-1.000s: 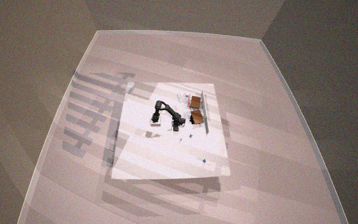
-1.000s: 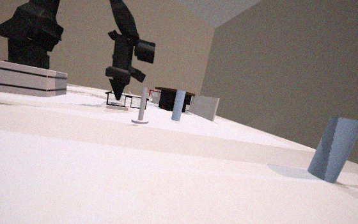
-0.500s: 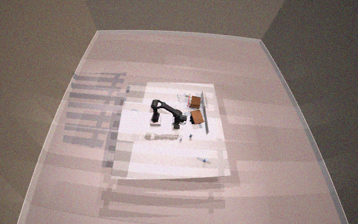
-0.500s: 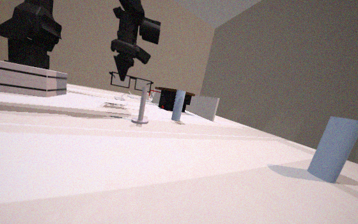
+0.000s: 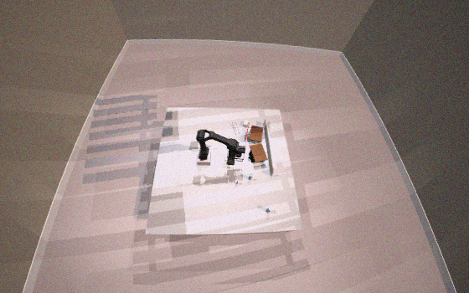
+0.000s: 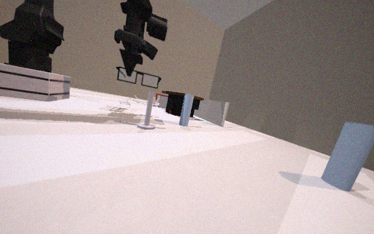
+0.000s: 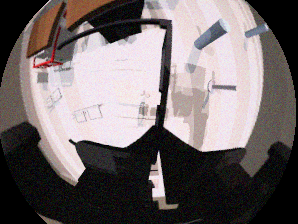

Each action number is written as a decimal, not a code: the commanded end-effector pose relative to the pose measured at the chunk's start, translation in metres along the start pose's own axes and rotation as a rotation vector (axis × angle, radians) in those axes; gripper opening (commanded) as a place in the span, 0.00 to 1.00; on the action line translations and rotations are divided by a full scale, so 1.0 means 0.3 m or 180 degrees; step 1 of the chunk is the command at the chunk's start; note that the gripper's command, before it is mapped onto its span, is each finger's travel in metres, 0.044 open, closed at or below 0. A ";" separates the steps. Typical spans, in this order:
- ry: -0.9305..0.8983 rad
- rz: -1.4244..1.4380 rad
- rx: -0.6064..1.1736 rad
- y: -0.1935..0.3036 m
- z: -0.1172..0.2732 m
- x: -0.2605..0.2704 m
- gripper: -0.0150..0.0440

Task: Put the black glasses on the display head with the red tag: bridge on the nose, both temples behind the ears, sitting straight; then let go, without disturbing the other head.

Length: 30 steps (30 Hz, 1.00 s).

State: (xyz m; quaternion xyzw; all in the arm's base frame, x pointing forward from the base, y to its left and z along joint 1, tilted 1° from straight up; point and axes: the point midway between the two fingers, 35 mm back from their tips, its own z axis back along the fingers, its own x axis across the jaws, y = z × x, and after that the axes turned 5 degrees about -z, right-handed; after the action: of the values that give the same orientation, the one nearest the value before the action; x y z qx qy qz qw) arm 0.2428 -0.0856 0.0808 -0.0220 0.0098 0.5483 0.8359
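Observation:
My gripper is shut on the black glasses and holds them in the air above the table. The tips grip one end of the front frame. In the wrist view one temple reaches out toward the heads. The nearer display head is a black block under a brown top. A small red spot, seemingly the red tag, shows low on it. The other head's brown top is farther back; its body is mostly hidden.
A thin red frame is beside the other head. Faint thin outlines lie left of it. A grey panel stands behind the heads. A pale post and blue cylinders stand on the near side.

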 end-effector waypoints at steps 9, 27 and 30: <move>0.0256 -0.0681 -0.0168 0.029 0.029 0.104 0.25; 0.0393 -0.1775 -0.0700 0.091 0.082 0.255 0.25; 0.0374 -0.1957 -0.0807 0.104 0.092 0.279 0.25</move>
State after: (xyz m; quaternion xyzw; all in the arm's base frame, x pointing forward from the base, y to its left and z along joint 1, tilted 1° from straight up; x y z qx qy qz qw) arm 0.2488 -0.0016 0.1021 -0.1483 -0.0088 0.2884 0.9459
